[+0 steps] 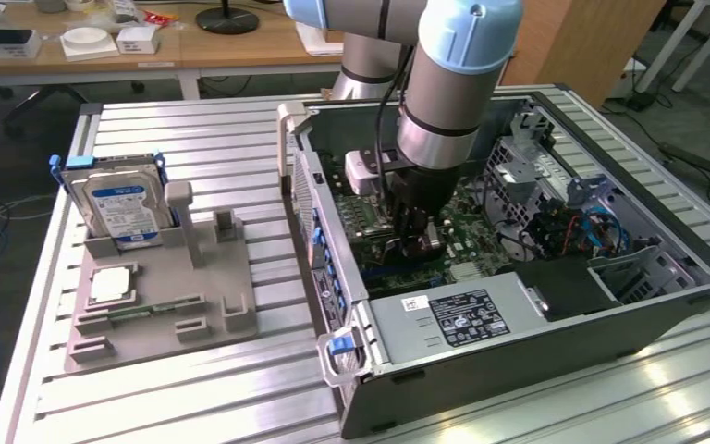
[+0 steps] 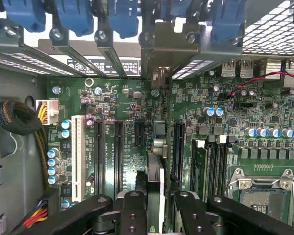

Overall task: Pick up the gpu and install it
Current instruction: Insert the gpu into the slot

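Claw [image 2: 156, 205] grips gpu [image 2: 156, 171] — seemingly above motherboard [image 2: 112, 107].

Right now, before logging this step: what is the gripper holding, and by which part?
The gripper holds the gpu edge-on by its upper edge, above the motherboard slots.

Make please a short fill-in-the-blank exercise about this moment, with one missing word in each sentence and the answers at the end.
1. The gripper is shut on the ____, held edge-on above the motherboard.
2. The arm reaches down into the open computer ____.
3. On the grey fixture, the hard drive stands ____.
4. The empty processor socket lies on the ____.

Answers: gpu; case; upright; motherboard
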Controlling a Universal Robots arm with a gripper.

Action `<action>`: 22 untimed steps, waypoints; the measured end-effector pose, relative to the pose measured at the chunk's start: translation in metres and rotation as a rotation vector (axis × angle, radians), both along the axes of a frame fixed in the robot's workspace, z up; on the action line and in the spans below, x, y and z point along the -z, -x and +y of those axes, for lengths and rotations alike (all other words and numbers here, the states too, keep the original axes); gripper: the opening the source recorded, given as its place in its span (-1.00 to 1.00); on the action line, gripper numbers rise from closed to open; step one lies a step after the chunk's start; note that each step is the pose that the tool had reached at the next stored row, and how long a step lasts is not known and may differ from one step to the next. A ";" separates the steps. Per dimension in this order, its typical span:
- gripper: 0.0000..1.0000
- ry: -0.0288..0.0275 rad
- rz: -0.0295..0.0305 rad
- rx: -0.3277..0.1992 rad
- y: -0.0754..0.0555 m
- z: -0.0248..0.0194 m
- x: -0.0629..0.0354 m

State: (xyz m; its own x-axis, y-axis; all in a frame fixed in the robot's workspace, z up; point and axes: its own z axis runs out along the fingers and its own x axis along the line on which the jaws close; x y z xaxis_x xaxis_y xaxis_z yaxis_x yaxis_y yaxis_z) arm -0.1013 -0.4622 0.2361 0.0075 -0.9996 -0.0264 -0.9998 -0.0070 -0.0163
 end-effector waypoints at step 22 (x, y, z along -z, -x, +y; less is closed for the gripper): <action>-0.47 -0.0012 0.0001 0.000 0.001 0.0004 0.0048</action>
